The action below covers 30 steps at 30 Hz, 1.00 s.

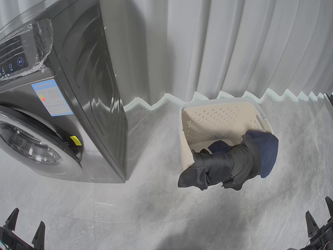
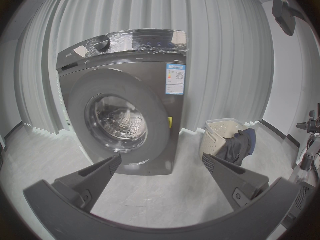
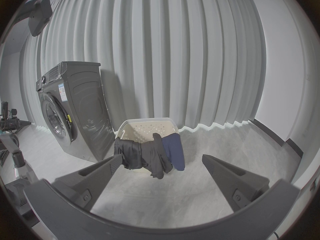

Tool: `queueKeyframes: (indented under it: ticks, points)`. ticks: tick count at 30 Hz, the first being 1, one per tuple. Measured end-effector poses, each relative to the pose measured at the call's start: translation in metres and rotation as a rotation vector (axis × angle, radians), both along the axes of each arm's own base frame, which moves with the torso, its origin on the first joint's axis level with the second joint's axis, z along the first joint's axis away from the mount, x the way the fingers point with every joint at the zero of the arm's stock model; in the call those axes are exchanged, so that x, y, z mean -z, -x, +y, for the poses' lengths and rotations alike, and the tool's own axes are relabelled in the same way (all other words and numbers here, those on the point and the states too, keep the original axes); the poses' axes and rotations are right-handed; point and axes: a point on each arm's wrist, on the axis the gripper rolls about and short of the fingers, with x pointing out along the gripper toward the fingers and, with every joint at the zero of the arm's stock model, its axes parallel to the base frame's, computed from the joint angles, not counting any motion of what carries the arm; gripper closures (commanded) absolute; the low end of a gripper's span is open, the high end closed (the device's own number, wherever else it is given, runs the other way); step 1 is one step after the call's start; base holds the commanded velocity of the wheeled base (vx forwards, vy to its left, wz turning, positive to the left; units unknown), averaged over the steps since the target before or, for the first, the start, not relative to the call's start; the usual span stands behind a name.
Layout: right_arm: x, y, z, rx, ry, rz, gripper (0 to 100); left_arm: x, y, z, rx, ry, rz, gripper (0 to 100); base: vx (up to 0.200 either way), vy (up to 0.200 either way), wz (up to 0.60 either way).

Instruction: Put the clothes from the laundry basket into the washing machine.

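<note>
Where left hand (image 2: 160, 156) and right hand (image 3: 161, 157) gape empty: laundry basket (image 1: 215, 117), dark clothes (image 1: 225, 164) draped over rim.
Adjacent: washing machine (image 1: 90, 87).

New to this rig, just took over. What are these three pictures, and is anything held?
A two-armed wheeled robot. One picture looks down from its head; the others look out from each wrist, past that arm's fingers. On the floor stand the washing machine, door ajar, and a cream laundry basket farther to the robot's right. A dark grey garment and a blue garment hang over the basket's rim. The left gripper and right gripper are open and empty.
</note>
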Motion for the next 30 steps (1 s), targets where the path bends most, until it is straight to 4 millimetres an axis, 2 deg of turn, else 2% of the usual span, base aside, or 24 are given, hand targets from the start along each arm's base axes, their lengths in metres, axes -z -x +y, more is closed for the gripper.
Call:
queueKeyframes:
  ticks: [30]
  points:
    - [0.0000, 0.0000, 0.0000, -0.001, 0.000, 0.000, 0, 0.0000, 0.0000, 0.0000, 0.001, 0.000, 0.000, 0, 0.000, 0.200, 0.00]
